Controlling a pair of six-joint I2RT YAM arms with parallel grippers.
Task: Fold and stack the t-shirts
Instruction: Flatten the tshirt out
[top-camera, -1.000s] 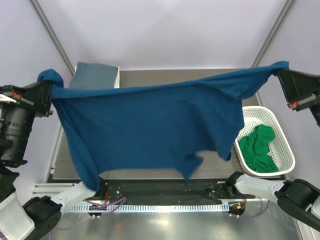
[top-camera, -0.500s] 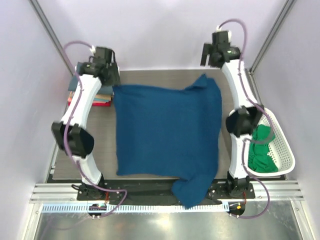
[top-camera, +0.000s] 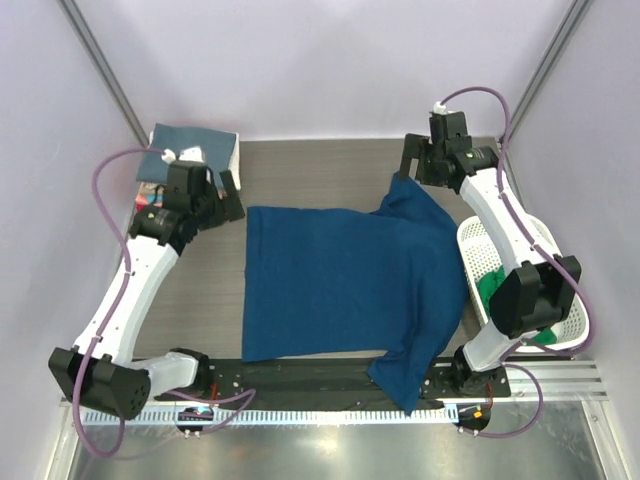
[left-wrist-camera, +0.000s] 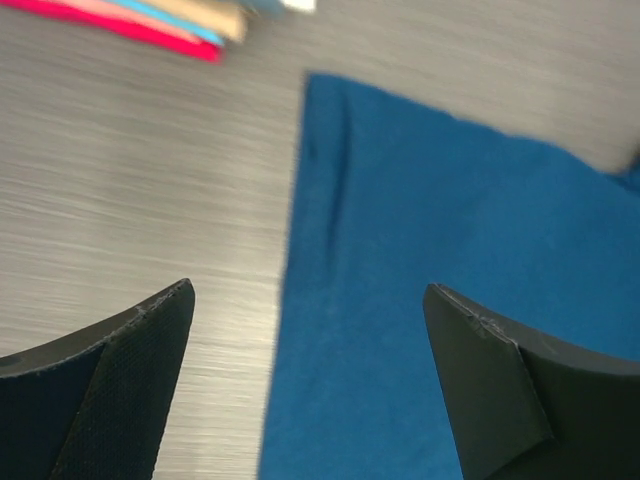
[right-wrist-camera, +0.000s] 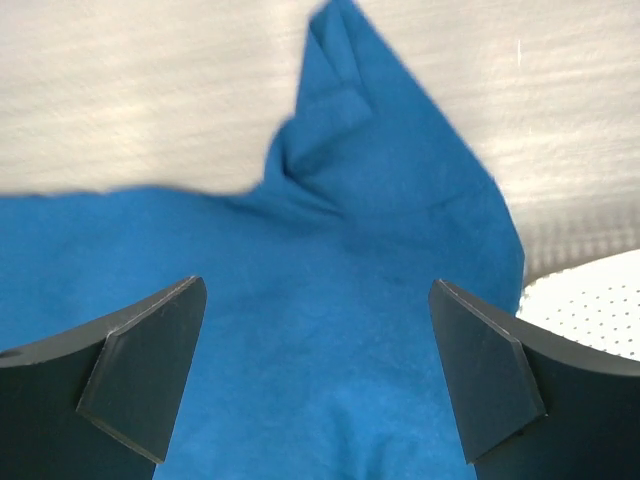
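Observation:
A blue t-shirt (top-camera: 350, 285) lies spread flat on the table, its near right corner hanging over the front edge. My left gripper (top-camera: 228, 195) is open just off the shirt's far left corner. In the left wrist view the left gripper (left-wrist-camera: 308, 292) hovers above the shirt's edge (left-wrist-camera: 450, 250) with nothing between its fingers. My right gripper (top-camera: 415, 165) is open over the far right sleeve. The right wrist view shows the right gripper (right-wrist-camera: 318, 287) above the blue cloth (right-wrist-camera: 340, 330), not touching it. A stack of folded tees (top-camera: 190, 150), slate-blue on top, sits at the back left. A green tee (top-camera: 490, 292) lies in the basket.
The white mesh basket (top-camera: 475, 245) stands at the right table edge, partly behind my right arm; its rim (right-wrist-camera: 600, 300) shows in the right wrist view. Red and tan edges of the folded stack (left-wrist-camera: 150, 15) show in the left wrist view.
The blue shirt, held stretched in the air by both grippers, has come down flat onto the table. Both grippers have opened and let go of it.

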